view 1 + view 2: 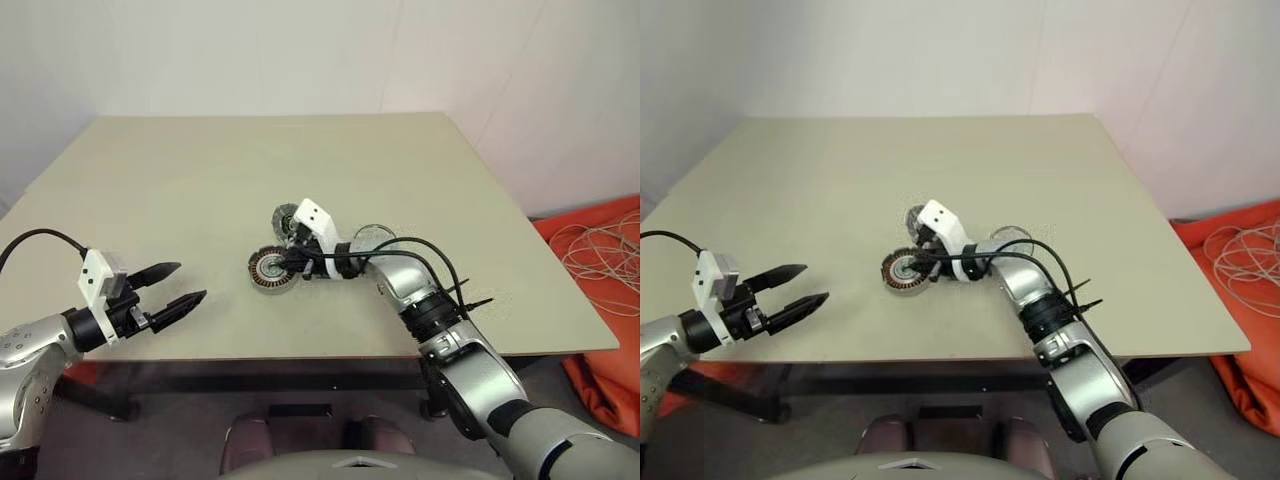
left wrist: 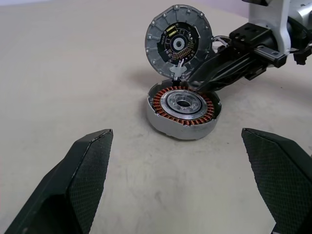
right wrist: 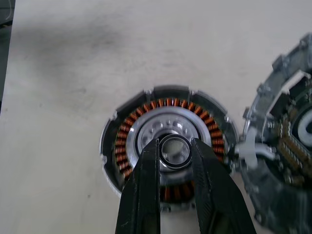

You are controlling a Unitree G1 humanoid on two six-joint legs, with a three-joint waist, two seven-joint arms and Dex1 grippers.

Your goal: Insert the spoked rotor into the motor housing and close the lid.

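The table point(image 1: 200, 180) is a plain beige top under white walls point(image 1: 300, 50), with an orange heap point(image 1: 605, 330) and pale loose cables point(image 1: 600, 250) on the floor past its right edge. The parts sit near the middle, a little toward my near edge, and bare top lies wide on every side, most of all at the far half and to my left. My left pincer point(image 1: 192, 280) hangs over the near left edge with its fingers spread wide and nothing between them, pointing across at the housing point(image 2: 183, 109), well apart from it. The housing rests flat with its copper windings up. The lid point(image 2: 179, 41) stands tilted on edge just beside the housing's far rim, its yellow-marked face turned toward my left pincer, and a small white piece point(image 2: 178, 72) sits where the two meet. My right pincer point(image 3: 174, 142) reaches in from the right, angled down over the housing, tips above its centre hub. Its fingers are drawn close with a narrow gap, and whether they pinch anything I cannot tell. The rotor point(image 1: 375, 236) lies flat on the table behind my right forearm, partly hidden, to the right of the housing.
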